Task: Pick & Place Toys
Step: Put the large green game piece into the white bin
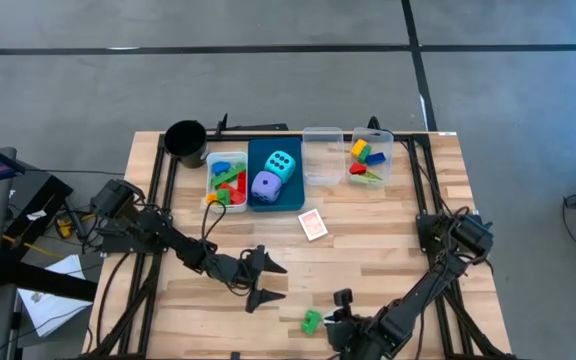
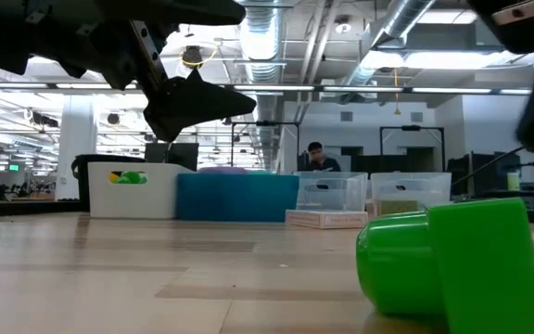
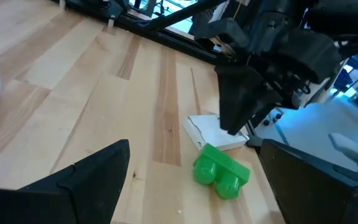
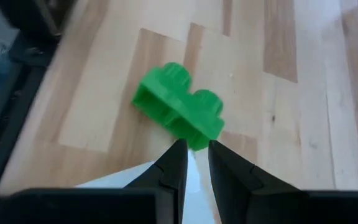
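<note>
A green two-stud brick (image 1: 313,322) lies on its side near the table's near edge; it also shows in the right wrist view (image 4: 178,107) and the low view (image 2: 443,260). A white card (image 3: 215,132) lies flat beside it. My right gripper (image 4: 195,149) points down over this card's edge next to the brick, its fingers almost together. My left gripper (image 1: 265,280) hangs open and empty above the table, left of the brick. A red-patterned card (image 1: 313,225) lies mid-table. Other bricks and two dice sit in bins at the far side. My right gripper's fingertips (image 4: 180,152) hover several centimetres above the white card's edge (image 4: 129,177), right beside the green brick. They do not touch the card or the brick. The card lies flat on the table.
Along the far edge stand a black cup (image 1: 186,140), a white bin (image 1: 211,165) with bricks, a blue bin (image 1: 256,150) with a cyan and a purple die, and two clear bins (image 1: 321,140), the right one (image 1: 386,160) with bricks. Bare wood lies between.
</note>
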Robot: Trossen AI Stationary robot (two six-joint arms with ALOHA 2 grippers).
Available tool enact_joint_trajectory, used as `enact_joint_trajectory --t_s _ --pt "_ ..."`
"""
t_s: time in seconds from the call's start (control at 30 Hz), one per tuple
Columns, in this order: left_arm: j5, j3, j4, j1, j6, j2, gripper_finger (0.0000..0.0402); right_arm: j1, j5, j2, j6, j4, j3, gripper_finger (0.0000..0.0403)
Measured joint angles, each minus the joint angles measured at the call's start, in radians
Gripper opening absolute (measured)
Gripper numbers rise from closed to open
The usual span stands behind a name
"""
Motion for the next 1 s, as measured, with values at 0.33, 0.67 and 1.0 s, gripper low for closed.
enact_joint_trajectory --t_s 0.33,0.67,1.0 --pt "0.0 0.0 0.0 0.0 -0.008 0.0 0.0356 -0.066 -0.087 0.0 0.016 0.016 0.0 0.0061" --pt "0.001 0.0 0.0 0.0 0.0 0.0 0.0356 -0.059 -0.114 0.0 0.043 0.022 0.0 0.0061" --pt "0.004 0.0 0.0 0.001 0.0 0.0 0.0356 -0.063 -0.115 0.0 0.15 0.022 0.0 0.0061"
